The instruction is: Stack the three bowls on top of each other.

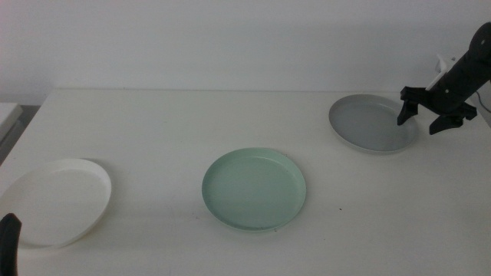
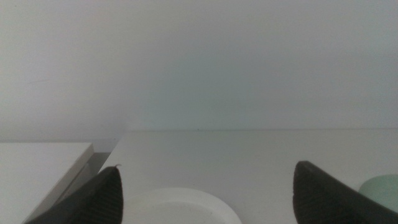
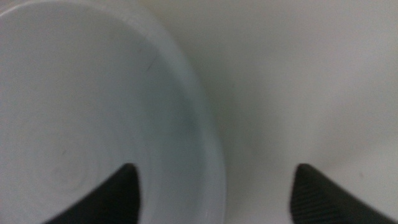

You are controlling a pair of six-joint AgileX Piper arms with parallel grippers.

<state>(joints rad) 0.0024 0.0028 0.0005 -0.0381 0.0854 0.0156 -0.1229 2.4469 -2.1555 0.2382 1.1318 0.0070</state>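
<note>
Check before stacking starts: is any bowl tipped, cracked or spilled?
Nothing stands out. The white bowl, mint bowl and grey bowl lie flat, apart, empty. The open right gripper straddles the grey rim.

Three cameras: one overhead-forward, two wrist-mounted.
Middle view looks down across the table point(image 1: 153, 123), wide. Left wrist sits high, facing the wall, sharing the white bowl point(image 2: 186, 208) with it. Right wrist hangs close over the grey bowl point(image 3: 81, 112), also shared.

Soft, even, bright light; faint shadows on the table point(image 1: 176, 123); both wrist views blurred, tool tips out of focus.
</note>
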